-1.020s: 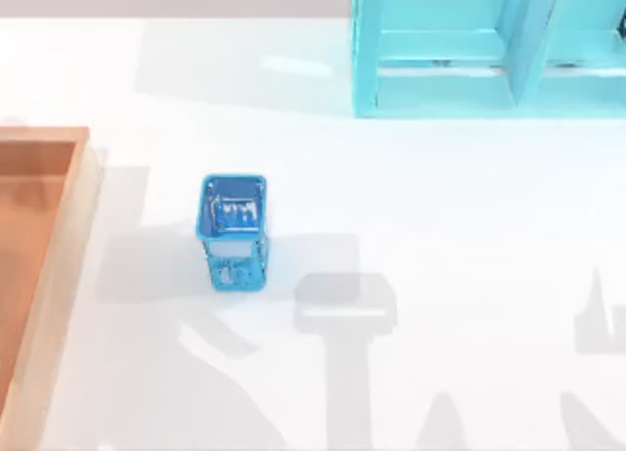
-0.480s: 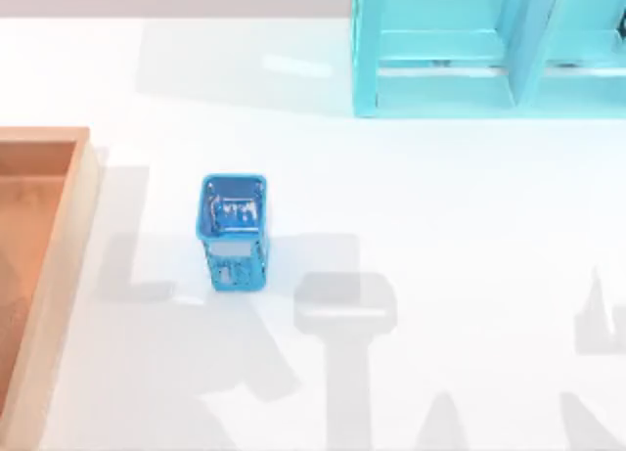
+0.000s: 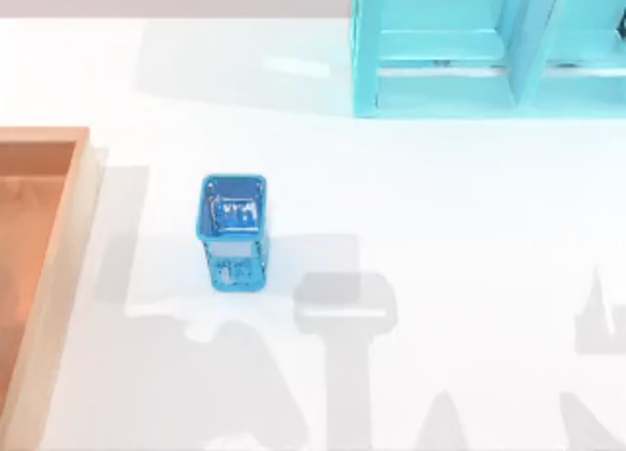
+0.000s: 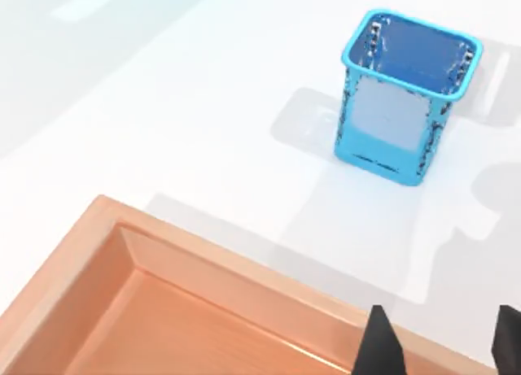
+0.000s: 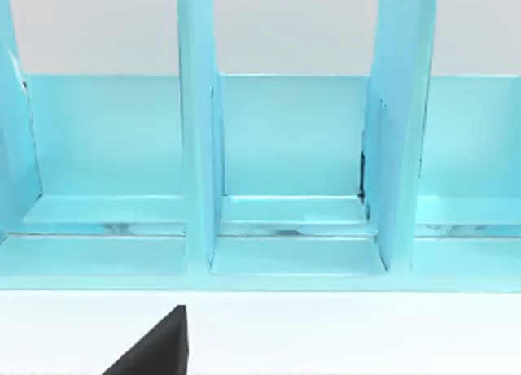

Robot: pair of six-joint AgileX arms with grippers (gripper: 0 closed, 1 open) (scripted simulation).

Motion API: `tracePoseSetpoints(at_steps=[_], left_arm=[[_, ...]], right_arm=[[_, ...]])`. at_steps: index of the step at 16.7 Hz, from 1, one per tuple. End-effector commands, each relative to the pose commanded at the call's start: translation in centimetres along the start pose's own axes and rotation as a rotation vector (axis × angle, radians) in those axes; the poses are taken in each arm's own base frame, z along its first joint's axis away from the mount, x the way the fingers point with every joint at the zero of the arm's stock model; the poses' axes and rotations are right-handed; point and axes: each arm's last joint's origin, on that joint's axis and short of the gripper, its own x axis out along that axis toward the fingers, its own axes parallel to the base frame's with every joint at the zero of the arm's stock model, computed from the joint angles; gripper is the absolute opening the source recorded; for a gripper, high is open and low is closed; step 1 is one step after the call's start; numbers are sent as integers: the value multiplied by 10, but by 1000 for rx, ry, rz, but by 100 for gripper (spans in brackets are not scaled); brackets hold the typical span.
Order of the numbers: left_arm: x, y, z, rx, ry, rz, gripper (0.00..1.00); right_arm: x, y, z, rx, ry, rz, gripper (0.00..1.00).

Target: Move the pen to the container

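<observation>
A white table (image 3: pixel 440 236) spreads beneath me. From above, the container (image 3: pixel 59 275) sits at the table's left edge, a blue mesh cup (image 3: pixel 234 231) stands to its right, and a teal shelf unit (image 3: pixel 489 50) lines the far side.

At my left wrist, my left gripper (image 4: pixel 440 346) hangs over the container's rim (image 4: pixel 244 285), fingers spread apart with nothing between them. The pen I cannot see.

My right wrist faces the shelf; I cannot tell that gripper's state.

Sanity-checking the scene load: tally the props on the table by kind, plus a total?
Wooden box: 1
Blue mesh cup: 1
Teal shelf unit: 1
Total: 3
</observation>
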Motion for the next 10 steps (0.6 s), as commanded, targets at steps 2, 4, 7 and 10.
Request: tracePoseSetpoints(at_steps=[2,4,7,10], left_arm=[[0,0,0,0,0,0,0],[2,0,1,4,0,-3,0],[8,1,-5,-20,-1,-18,0],[17,1,-9,-9,-1,-9,0]], right_arm=[[0,0,0,0,0,0,100],[0,0,0,0,0,0,100],[0,0,0,0,0,0,100],[0,0,0,0,0,0,100]])
